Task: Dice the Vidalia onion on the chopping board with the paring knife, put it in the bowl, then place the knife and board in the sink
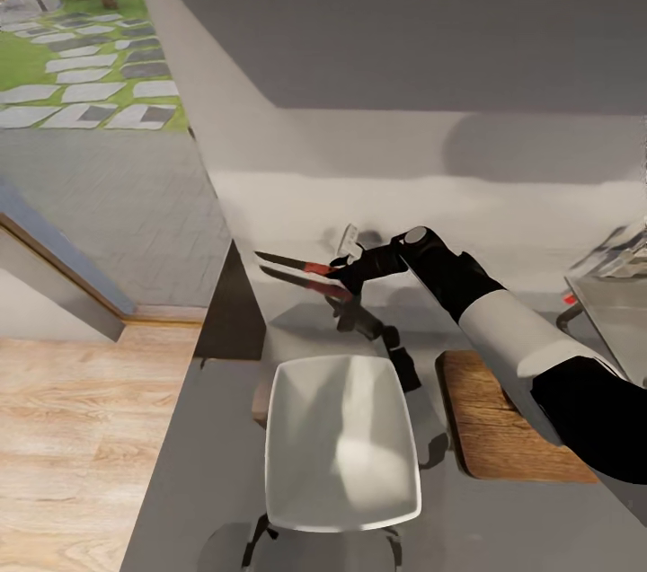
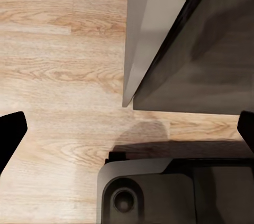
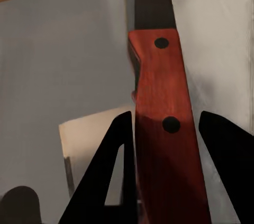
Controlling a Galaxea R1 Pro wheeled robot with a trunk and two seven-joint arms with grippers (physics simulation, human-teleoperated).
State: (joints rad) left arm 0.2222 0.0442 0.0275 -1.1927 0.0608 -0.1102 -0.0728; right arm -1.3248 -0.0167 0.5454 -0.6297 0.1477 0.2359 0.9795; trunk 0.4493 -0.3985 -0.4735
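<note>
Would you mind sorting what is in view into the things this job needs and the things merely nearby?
Job:
paring knife, held in the right end effector
bowl
chopping board
countertop
sink, at the picture's edge

Nearby:
wooden floor
paved garden path

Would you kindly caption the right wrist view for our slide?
Right gripper clamps the paring knife by its reddish-brown riveted handle.

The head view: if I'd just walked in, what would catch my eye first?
Probably the paring knife, held above the grey countertop by the right gripper, blade pointing toward the counter's left end; its reddish handle sits between the gripper's fingers. Next, the white square bowl nearest the camera, with the brown chopping board beside it on the right.
</note>
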